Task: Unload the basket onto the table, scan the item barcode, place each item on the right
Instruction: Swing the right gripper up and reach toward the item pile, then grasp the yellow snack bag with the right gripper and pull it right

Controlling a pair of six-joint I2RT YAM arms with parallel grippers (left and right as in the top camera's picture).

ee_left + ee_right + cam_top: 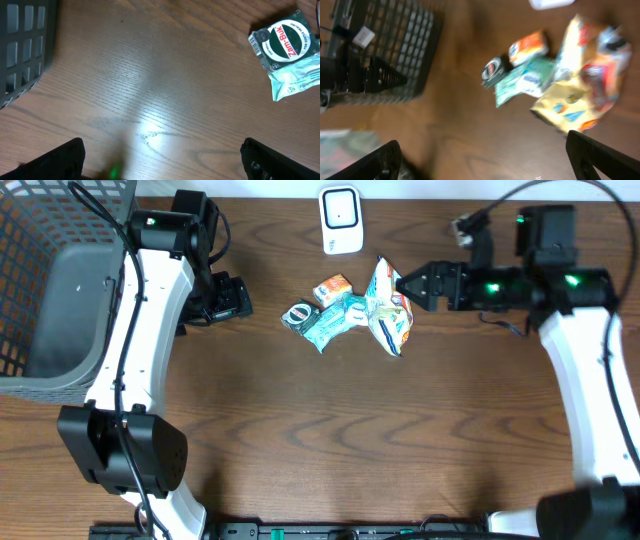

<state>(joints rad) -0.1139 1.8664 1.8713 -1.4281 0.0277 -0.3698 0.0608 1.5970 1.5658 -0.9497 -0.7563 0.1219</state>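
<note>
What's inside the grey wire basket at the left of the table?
In the basket, only a bare grey floor shows, with nothing lying on it. The left arm covers its right edge, so that strip is hidden.

Right wrist view blurred throughout; print on the yellow packet [565, 105] ahead of the right fingers [600, 165] is illegible. Left fingers [60, 165] cropped at lower edge.

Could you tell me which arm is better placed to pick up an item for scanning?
The right. The right gripper, open, is still some way from the yellow snack bag, while the left gripper, also open, sits farther from it.
</note>
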